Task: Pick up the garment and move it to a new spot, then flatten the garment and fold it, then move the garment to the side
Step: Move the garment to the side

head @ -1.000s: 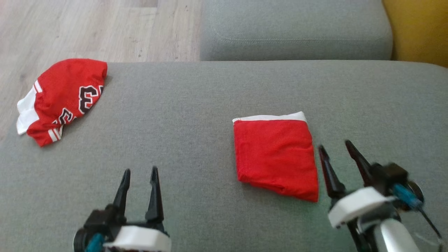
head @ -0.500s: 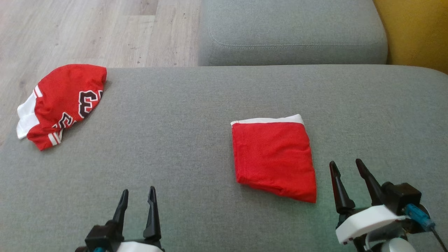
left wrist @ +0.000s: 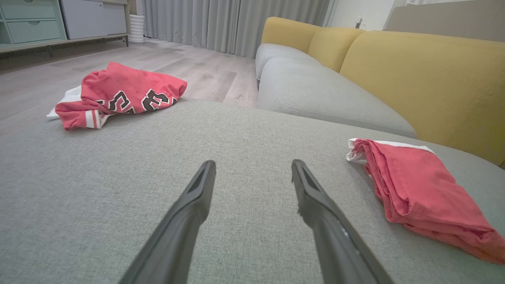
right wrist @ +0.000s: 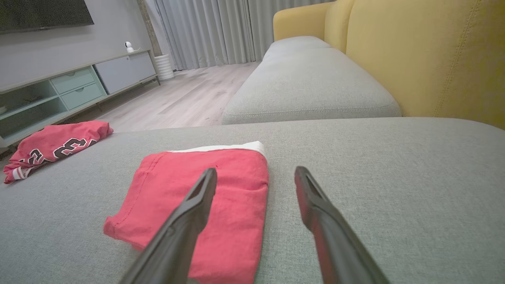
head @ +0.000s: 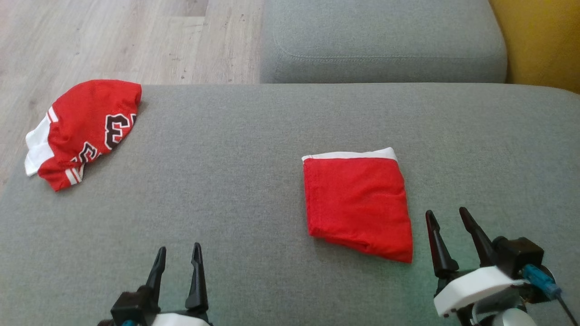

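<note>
Now, head view: the right gripper (head: 445, 212) has drawn back from the folded garment (head: 358, 203) to the cushion's (head: 253, 149) near edge; it and the left gripper (head: 179, 247) gape empty. Left wrist view: crumpled jersey (left wrist: 122, 92) at the far left corner. Right wrist view: garment left of middle, folding apparently done.
</note>
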Robot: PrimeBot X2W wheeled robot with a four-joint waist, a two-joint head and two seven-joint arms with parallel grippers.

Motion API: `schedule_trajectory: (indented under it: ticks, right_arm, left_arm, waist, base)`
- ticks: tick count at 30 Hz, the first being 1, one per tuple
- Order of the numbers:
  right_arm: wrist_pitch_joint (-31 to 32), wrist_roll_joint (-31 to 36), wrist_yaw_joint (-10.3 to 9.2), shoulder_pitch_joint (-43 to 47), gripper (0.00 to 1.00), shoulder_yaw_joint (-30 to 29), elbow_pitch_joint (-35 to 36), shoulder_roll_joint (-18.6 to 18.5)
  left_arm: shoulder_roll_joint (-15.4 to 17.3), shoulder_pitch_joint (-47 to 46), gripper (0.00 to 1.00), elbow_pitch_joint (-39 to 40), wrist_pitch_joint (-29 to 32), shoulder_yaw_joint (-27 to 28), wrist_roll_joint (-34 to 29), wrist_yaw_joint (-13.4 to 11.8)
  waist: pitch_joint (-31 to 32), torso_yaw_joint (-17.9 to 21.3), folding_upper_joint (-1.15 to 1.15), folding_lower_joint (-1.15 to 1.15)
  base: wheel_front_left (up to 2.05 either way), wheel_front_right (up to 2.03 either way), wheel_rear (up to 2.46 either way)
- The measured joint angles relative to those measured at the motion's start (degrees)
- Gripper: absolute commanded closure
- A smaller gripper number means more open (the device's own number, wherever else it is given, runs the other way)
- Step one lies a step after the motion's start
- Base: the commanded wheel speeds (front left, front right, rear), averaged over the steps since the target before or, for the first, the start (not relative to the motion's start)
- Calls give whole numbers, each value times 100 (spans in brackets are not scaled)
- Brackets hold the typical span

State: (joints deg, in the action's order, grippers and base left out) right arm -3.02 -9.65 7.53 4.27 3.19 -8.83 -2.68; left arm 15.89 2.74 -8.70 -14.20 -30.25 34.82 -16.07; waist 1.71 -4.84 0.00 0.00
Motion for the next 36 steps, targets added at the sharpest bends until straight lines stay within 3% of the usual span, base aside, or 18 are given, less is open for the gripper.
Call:
schedule_trajectory:
  ticks: [6,11,18,24,29,30,31,32,33,35,36]
  right_arm:
    - [279,188,0,-127,0,-137,-25,4]
    - [1011,369,0,-864,0,-269,-169,4]
    - [2115,603,0,-1675,0,-480,-991,-11]
    - [2714,448,0,-1907,0,-553,-1577,-209]
    - [2832,186,0,-1987,0,-532,-1772,-290]
    - [2832,154,0,-2036,19,-521,-1794,-321]
    - [2831,137,0,-2086,51,-501,-1817,-348]
    - [2830,116,0,-2139,65,-481,-1852,-359]
    - [2824,103,0,-2171,71,-443,-1880,-360]
    - [2811,85,0,-2193,98,-385,-1896,-359]
    - [2781,59,0,-2215,100,-339,-1909,-358]
  left_arm:
    - [25,-29,0,30,3,-9,0,-3]
    - [29,-173,0,97,9,-87,-2,-7]
    - [-55,-397,0,85,8,-141,-3,22]
    - [-147,-469,0,-44,1,-147,-10,91]
    - [-207,-552,0,-75,0,-138,-62,123]
    - [-208,-558,0,-82,0,-136,-68,145]
    - [-210,-567,0,-93,0,-137,-69,146]
    - [-212,-583,0,-107,0,-137,-70,148]
    - [-213,-601,0,-111,-1,-137,-73,153]
    - [-213,-609,0,-110,-1,-140,-110,159]
    - [-213,-612,0,-111,-1,-142,-146,200]
  waist:
    - [-90,-58,0,0]
    - [-254,-138,0,0]
    - [-558,-432,0,1]
    - [-816,-767,0,1]
    - [-978,-950,0,1]
    - [-1002,-965,0,1]
    - [-1023,-973,0,1]
    - [-1038,-970,0,1]
    - [-1047,-955,0,1]
    - [-1054,-930,0,0]
    - [-1062,-897,0,0]
  base:
    - [0,0,0]
    - [0,0,0]
    - [0,0,0]
    - [0,0,0]
    - [0,0,0]
    - [0,0,0]
    - [0,0,0]
    - [0,0,0]
    - [0,0,0]
    - [0,0,0]
    - [0,0,0]
